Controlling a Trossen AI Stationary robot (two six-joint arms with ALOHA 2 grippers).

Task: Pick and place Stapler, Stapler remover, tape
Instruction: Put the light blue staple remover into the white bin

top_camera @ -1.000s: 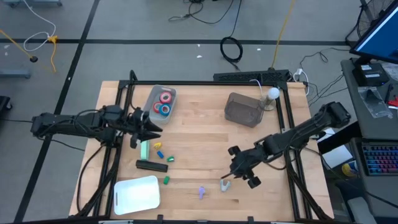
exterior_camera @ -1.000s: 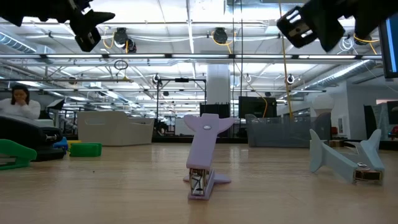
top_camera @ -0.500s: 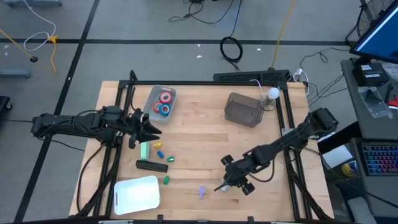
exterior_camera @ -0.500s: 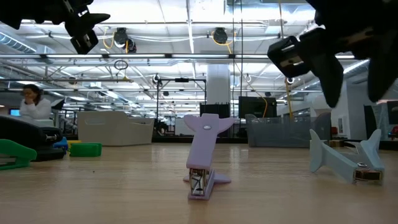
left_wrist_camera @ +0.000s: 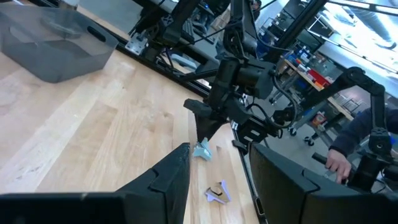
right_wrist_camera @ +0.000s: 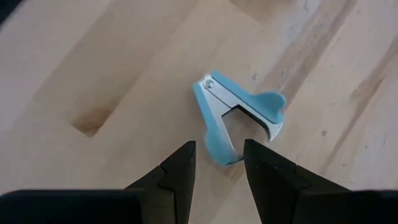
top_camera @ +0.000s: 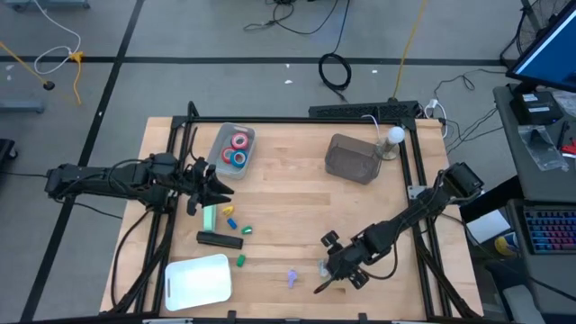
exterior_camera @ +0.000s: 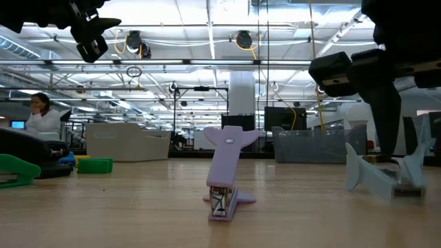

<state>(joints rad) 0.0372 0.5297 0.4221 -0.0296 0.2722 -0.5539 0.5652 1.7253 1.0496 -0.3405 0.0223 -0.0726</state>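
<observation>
Fingers of the right gripper [right_wrist_camera: 214, 171] were spread, both dark tips poised just above the blue stapler remover [right_wrist_camera: 239, 118] with nothing between them — not yet touching it in the wrist view. From above, that gripper [top_camera: 331, 277] sat low near the table's front edge, right of centre. The left gripper [top_camera: 216, 187] hung over the left side of the table [top_camera: 297, 193], fingers parted as well, empty, high above the green stapler [top_camera: 209, 216].

Big things first: the wooden table, then a white tray [top_camera: 198, 279] at the front left corner, a grey translucent bin [top_camera: 353, 158] toward the back right, and a smaller clear bin [top_camera: 230, 146] at the back left holding the tape [top_camera: 238, 141], red and blue rolls packed together. A black stapler [top_camera: 220, 238] lay in front of the green one, its long axis running left to right. Small yellow, blue and green bits [top_camera: 232, 219] were scattered mostly to the right of the two staplers.

Down front, a purple stapler remover [top_camera: 292, 277] stood just left of the blue one, near but apart. In the low view it rested on one arm, the other raised. The blue remover lay flat, its open jaws pointing toward the right gripper's fingertips.
</observation>
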